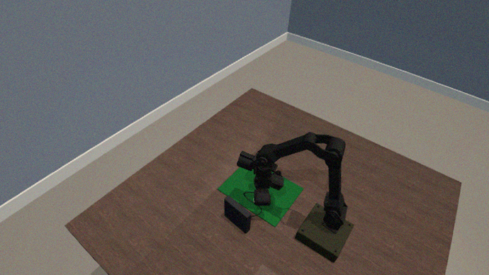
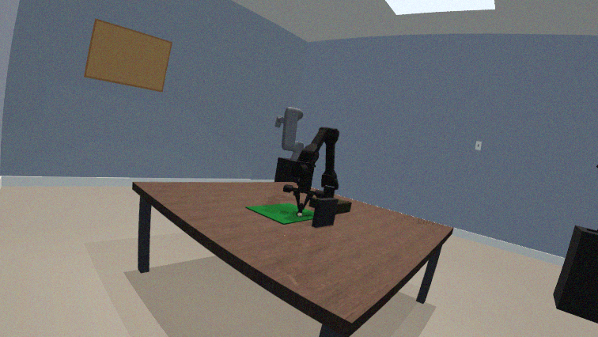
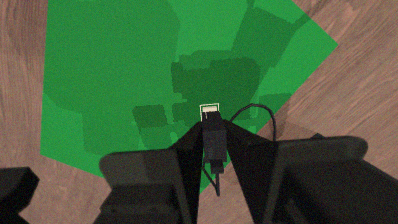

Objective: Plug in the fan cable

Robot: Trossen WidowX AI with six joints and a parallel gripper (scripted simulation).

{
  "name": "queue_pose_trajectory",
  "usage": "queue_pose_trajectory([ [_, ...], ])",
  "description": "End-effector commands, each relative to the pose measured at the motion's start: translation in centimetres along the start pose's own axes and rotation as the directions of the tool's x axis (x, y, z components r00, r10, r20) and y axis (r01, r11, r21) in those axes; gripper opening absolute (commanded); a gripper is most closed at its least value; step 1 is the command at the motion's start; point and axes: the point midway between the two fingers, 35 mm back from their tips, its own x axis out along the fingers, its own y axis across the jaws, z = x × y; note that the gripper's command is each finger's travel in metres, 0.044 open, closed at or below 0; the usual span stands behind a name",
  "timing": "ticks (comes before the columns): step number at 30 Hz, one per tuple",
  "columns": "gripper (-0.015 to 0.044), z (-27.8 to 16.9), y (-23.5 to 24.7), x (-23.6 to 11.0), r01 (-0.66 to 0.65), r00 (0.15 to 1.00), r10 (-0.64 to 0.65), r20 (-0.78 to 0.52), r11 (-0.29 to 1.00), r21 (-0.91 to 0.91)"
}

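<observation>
My gripper (image 3: 211,124) (image 2: 300,212) is shut on the black plug (image 3: 214,142), low over the green board (image 1: 286,193) (image 2: 267,209) (image 3: 110,65). The white header (image 3: 210,108) (image 2: 299,214) shows just beyond the plug's front end in the wrist view, inside a pale outline. The plug covers part of the header, so how deep it sits on the pins cannot be told. The thin black cable (image 3: 274,125) (image 1: 260,209) loops from the plug over the board's edge. The dark fan (image 1: 237,214) (image 2: 324,212) stands upright on the table beside the board.
The arm's base plate (image 1: 324,232) (image 2: 343,206) sits on the wooden table (image 1: 184,170) (image 2: 355,259), to the right of the board in the top view. The fan stands close to the board's edge, with the cable running between them.
</observation>
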Motion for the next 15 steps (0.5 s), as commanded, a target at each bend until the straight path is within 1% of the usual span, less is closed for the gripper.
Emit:
queue_pose_trajectory([
  [1, 0.0000, 0.03, 0.01, 0.46, 0.001, 1.000, -0.001, 0.006, 1.000, -0.003],
  [15, 0.0000, 0.04, 0.01, 0.96, 0.001, 1.000, -0.001, 0.006, 1.000, -0.003],
])
